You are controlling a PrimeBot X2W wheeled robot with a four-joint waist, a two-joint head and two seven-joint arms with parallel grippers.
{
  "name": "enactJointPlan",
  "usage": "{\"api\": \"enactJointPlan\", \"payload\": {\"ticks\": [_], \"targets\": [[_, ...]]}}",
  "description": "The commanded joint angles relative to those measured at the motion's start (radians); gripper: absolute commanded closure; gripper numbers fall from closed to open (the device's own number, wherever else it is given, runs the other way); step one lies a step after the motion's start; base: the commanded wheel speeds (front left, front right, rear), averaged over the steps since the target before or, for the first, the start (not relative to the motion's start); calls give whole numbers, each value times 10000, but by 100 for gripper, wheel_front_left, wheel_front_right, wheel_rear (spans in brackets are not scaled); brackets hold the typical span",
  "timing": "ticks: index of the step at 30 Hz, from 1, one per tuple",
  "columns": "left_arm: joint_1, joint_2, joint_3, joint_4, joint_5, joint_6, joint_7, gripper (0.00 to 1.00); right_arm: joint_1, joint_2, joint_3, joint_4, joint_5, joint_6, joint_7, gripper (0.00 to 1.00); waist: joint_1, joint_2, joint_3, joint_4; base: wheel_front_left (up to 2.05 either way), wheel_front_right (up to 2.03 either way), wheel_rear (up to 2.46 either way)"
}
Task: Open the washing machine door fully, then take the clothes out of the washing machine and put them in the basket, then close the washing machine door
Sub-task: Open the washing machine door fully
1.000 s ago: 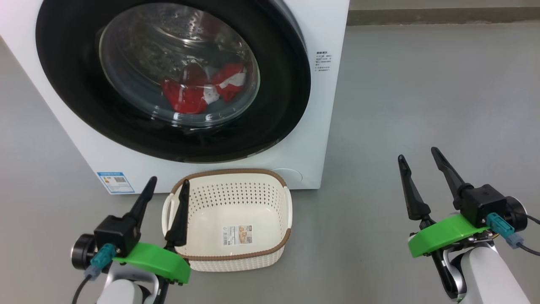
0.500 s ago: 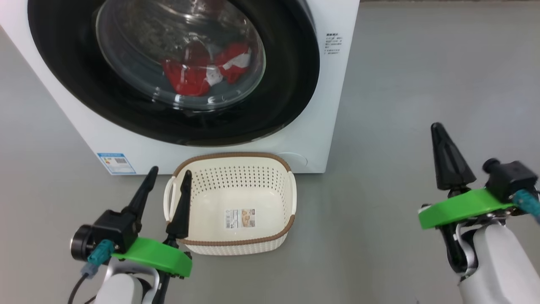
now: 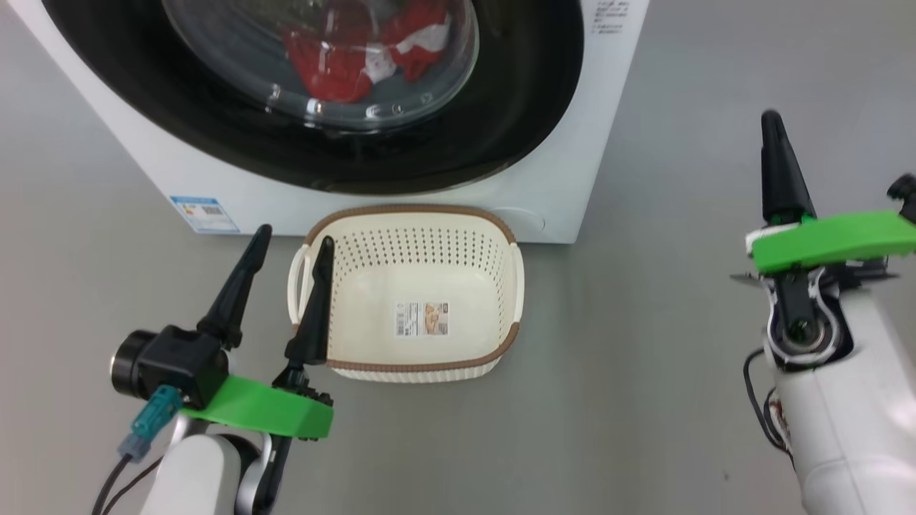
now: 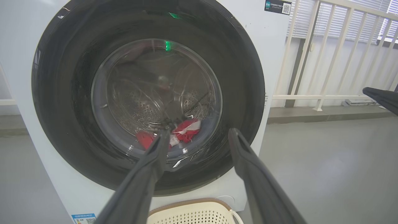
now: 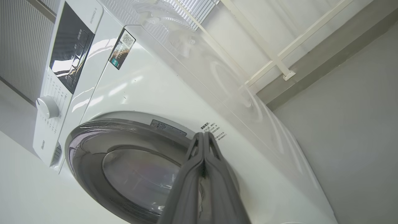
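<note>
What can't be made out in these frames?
Head view: washing machine door cut off by the top edge.
Head view: clothes behind glare on the door; garment count unclear.
Head view: print on sticker and blue label too small.
Left wrist view: basket cut off by the bottom edge.
Right wrist view: right gripper, shut, covers part of the door's rim.

White washing machine [image 3: 565,179], black-rimmed door [image 3: 522,86], red-white clothes [image 3: 336,68], cream perforated basket [image 3: 415,250] brown-rimmed.
</note>
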Motion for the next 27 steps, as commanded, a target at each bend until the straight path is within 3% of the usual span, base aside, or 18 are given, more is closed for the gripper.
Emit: {"api": "enactJointPlan", "payload": {"ticks": [1, 7, 14, 27], "targets": [[-291, 255, 221, -483, -62, 15, 37, 0, -599, 20, 262, -223, 1018, -6, 378, 100, 0, 0, 474, 256, 0, 0, 0], [-252, 352, 73, -1009, -50, -1, 37, 0, -1634, 20, -42, -171, 3175, -6, 1535, 100, 0, 0, 1003, 478, 0, 0, 0], [-363, 379, -110, -1291, -30, -18, -4, 0, -2742, 20, -631, 263, 4774, -6, 3032, 100, 0, 0, 1634, 726, 0, 0, 0], [-870, 215, -412, -1608, -165, -35, -107, 0, -5227, -302, -1022, 1670, 5418, -6, 5184, 100, 0, 0, 3065, 1121, 0, 0, 0]]}}
